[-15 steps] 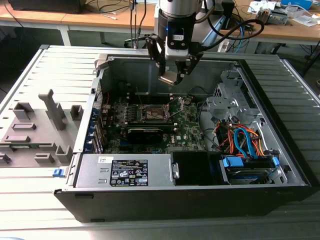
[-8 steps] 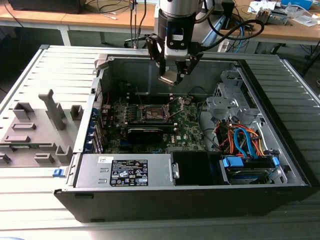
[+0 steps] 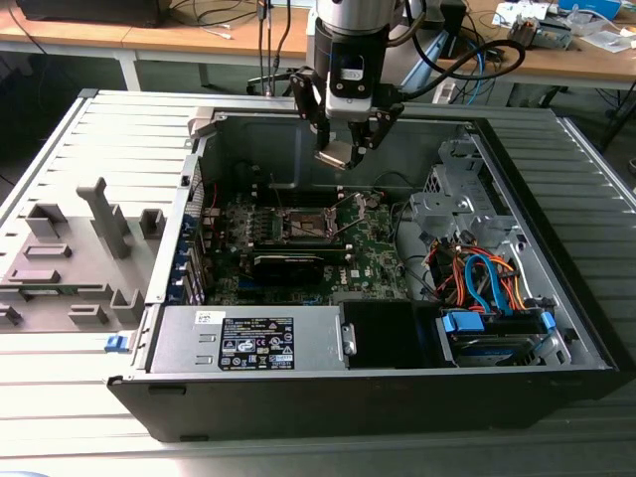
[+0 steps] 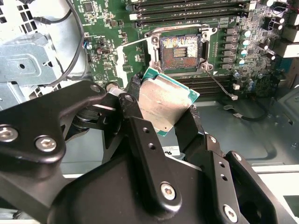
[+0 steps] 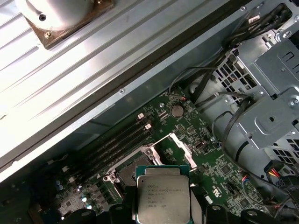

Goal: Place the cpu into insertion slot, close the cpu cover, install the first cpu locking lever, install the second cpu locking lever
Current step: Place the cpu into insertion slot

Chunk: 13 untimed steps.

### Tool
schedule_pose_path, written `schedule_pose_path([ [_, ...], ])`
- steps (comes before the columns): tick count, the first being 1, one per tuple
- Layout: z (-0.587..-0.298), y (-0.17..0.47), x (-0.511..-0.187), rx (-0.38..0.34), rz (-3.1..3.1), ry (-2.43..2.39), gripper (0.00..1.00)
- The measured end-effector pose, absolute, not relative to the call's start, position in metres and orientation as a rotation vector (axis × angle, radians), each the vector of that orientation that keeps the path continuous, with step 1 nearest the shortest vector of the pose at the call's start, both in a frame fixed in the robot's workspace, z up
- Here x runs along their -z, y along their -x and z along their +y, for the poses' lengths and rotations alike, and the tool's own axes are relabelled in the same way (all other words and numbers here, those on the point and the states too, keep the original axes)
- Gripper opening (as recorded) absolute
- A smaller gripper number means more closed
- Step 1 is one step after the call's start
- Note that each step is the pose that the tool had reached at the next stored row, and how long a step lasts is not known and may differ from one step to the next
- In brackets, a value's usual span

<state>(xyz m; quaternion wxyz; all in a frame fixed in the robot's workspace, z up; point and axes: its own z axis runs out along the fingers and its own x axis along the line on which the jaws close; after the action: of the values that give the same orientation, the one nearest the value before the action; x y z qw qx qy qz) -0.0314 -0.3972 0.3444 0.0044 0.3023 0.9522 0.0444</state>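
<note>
Cpu (image 4: 164, 103) in end effector (image 4: 163, 106) hangs above bare insertion slot (image 4: 180, 51), cable (image 4: 219, 85) beside.

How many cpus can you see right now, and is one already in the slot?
1. The cpu is clamped in the hand, above the motherboard and not yet in the insertion slot, which shows bare contacts with no chip seated.

Light: bright, even | glare: table (image 5: 93, 70) — washed pale | shadow: motherboard (image 5: 216, 169) dim
</note>
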Motion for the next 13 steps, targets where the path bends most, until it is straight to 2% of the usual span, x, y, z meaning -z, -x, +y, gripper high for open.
schedule_pose_path([
  [13,-0.3972,0.0314,-0.3443,-0.138,2.968,-0.989,0.55],
])
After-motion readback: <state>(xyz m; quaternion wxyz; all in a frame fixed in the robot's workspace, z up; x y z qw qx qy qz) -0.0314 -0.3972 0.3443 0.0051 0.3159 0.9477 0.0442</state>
